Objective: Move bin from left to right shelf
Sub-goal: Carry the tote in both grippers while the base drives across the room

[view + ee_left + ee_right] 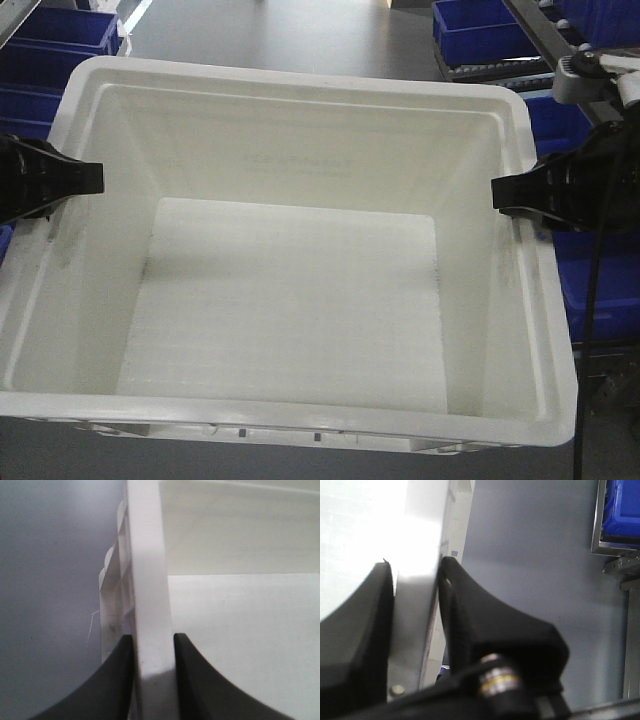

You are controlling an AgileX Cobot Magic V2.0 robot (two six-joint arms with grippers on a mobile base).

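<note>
The empty white bin [290, 300] fills my near view. My left tool [88, 178] and right tool [505, 192] are each clamped across a thick side rim. I judge it light and stiff but slick, so mid-rim suits. Blue totes [480, 30] and the right shelf [490, 68] lie beyond.

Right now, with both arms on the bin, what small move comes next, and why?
Probably swing the bin level toward the right shelf: the left gripper and right gripper each clamp a side rim, and floor shows beneath.
</note>
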